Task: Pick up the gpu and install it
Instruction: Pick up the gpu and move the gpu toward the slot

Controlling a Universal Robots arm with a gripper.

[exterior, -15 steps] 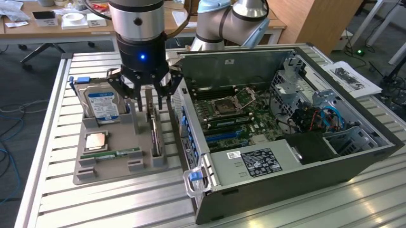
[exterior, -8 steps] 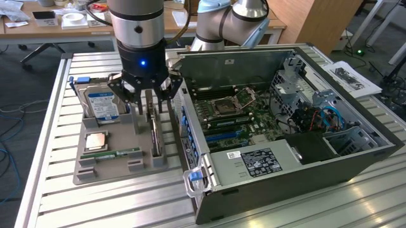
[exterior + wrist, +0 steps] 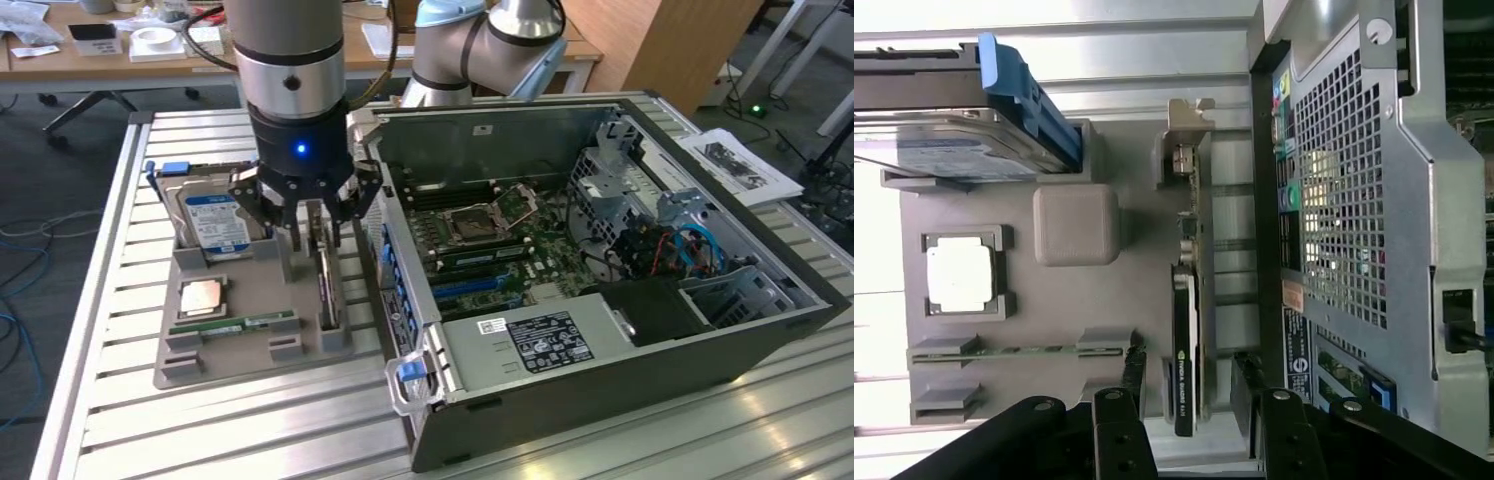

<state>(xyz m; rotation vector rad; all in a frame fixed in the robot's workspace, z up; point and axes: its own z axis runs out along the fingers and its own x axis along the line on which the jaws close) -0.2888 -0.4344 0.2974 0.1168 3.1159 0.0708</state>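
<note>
The claw (image 3: 316,225) hangs with its jaws apart, astride the line of the gpu (image 3: 327,290), which stands on edge in a slot of the grey holder (image 3: 220,365) on the counter (image 3: 200,430), just beside the open computer case (image 3: 601,400), likely so that its upper edge stays free for gripping.

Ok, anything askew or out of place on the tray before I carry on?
Nothing stands out. The gpu stands on edge, straight in its slot of the grey tray, with the open gripper over it, a finger on each side. The hard drive, processor chip and memory stick sit squarely in their holders.
</note>
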